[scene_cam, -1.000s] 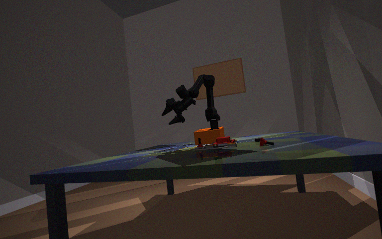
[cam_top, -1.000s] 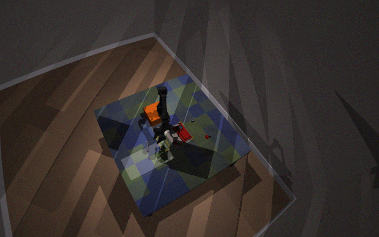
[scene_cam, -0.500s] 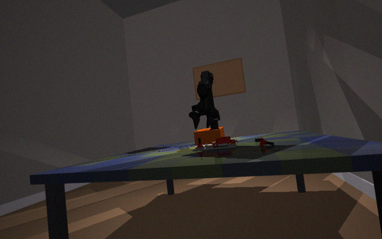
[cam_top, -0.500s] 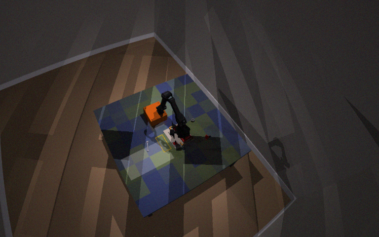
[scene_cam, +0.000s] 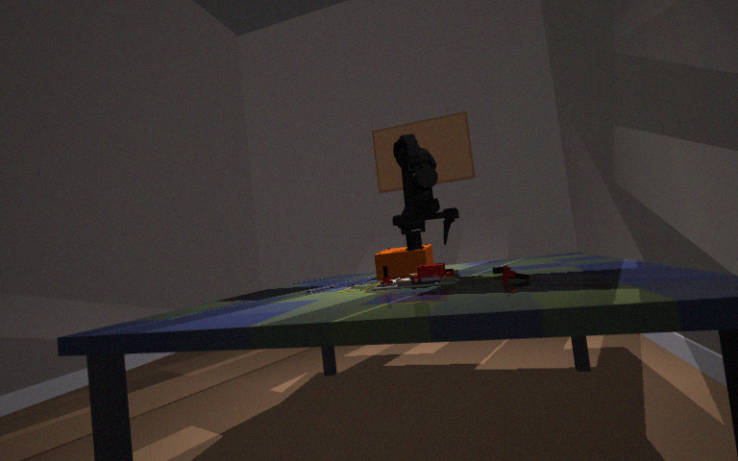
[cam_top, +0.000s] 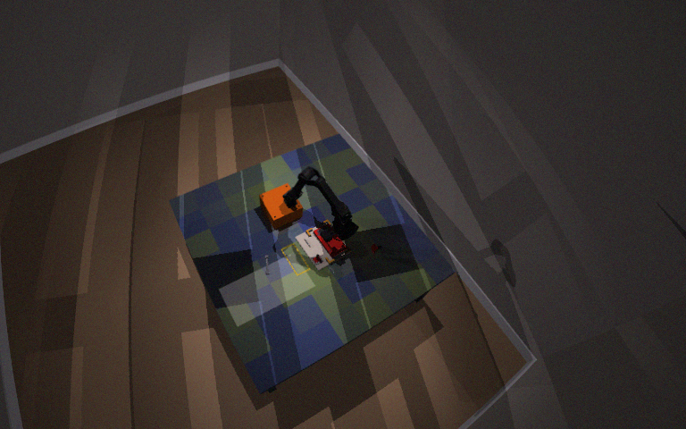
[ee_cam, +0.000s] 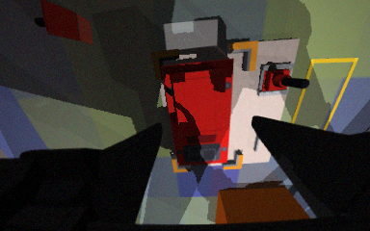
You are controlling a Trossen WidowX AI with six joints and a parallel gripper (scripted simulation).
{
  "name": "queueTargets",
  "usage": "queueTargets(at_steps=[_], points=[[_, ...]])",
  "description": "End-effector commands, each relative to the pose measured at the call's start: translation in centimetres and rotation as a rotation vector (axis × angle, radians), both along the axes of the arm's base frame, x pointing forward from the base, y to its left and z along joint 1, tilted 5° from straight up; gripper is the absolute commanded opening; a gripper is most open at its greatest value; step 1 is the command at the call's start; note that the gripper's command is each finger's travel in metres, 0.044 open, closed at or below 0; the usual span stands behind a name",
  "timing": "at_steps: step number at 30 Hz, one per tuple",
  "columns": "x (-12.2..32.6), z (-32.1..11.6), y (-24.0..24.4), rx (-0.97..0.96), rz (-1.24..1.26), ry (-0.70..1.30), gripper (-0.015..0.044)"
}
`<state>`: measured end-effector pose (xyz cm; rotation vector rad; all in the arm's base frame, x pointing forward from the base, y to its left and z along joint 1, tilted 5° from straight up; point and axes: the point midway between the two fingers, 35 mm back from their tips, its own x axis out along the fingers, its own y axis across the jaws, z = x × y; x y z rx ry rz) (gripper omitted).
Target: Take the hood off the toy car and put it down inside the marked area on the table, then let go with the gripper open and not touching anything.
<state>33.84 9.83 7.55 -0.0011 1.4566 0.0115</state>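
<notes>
The hand hangs above the toy car with its two dark fingers spread wide and nothing between them, touching neither the car nor the worktop. The red hood sits in place on the car, which lies on a pale board with orange corner brackets. Just beside the board, on its far side from the car, is the yellow outline of the marked area, with nothing on it. On the board near that outline stands a small red block with a black peg sticking up. A separate red piece lies on the worktop well apart from the car, on the other side, and in the top view a thin pale bar lies beyond the yellow outline. The arm's orange base stands near the car, and the black arm bends from it over the car. Nothing lies between the hood and the marked area except the board and the small red block. The worktop is checked in blue and green, crossed by pale streaks and dark shadow. It stands on dark legs over a brown plank floor, inside grey walls; a tan panel hangs on the wall behind the arm
</notes>
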Motion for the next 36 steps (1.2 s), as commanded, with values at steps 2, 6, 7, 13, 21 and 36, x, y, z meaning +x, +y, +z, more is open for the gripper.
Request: queueTargets(at_steps=[2, 6, 7, 13, 21, 36], points=[[0.1, -0.2, 0.1, 0.005, 0.01, 0.001, 0.044], [0.2, -0.5, 0.1, 0.005, 0.01, 0.001, 0.044], [0.2, -0.6, 0.1, 0.005, 0.01, 0.001, 0.044], [0.3, -1.1, 0.1, 0.005, 0.01, 0.001, 0.044], [0.4, -1.8, 0.1, 0.005, 0.01, 0.001, 0.044], [0.5, -3.1, 0.1, 0.005, 0.01, 0.001, 0.044]])
